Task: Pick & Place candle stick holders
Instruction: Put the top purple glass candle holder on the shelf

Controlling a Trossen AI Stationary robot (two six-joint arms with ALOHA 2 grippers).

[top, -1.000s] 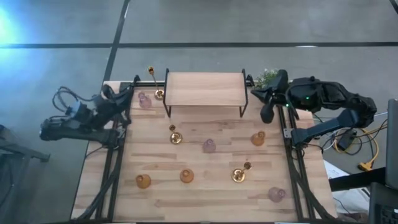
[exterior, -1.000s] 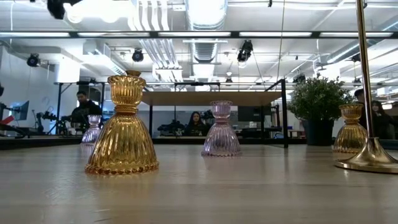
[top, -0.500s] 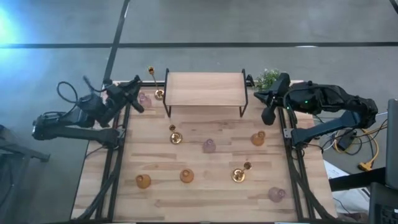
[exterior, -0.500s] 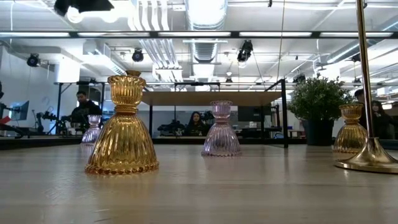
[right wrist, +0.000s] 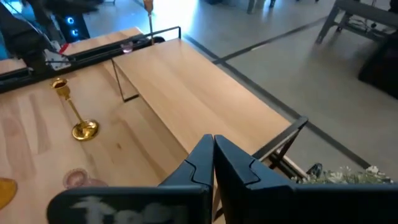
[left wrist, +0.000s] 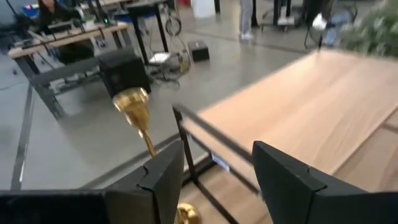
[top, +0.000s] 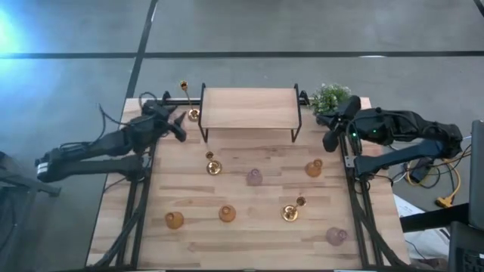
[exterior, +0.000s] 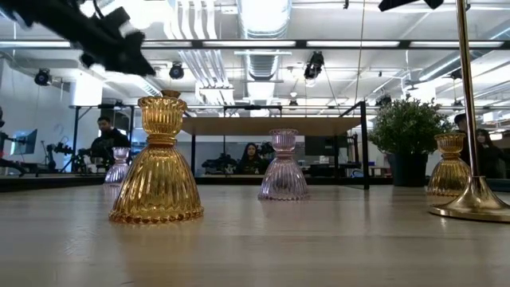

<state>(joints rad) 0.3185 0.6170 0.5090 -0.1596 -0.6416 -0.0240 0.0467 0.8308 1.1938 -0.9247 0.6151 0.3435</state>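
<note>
Several candle stick holders stand on the wooden table. Among them are a gold candlestick (top: 189, 112) at the far left, another gold one (top: 212, 165), a pink glass holder (top: 255, 177) and an amber one (top: 314, 168). My left gripper (top: 180, 130) hangs open over the far left corner. In its wrist view the far-left gold candlestick (left wrist: 138, 117) stands just beyond the open fingers (left wrist: 217, 168). My right gripper (top: 330, 140) is shut and holds nothing, above the table's right edge (right wrist: 213, 146).
A low wooden shelf (top: 249, 108) on black legs stands at the far middle. A green potted plant (top: 330, 96) sits at the far right corner. Nearer are amber holders (top: 175, 220) (top: 227, 214), a gold candlestick (top: 291, 211) and a pink holder (top: 336, 236). People sit beyond the table.
My left gripper has come down, opened and moved a little to the right over the far left corner, and now stands beside the far-left gold candlestick. It now covers the small pink holder that showed there. No holder has moved.
</note>
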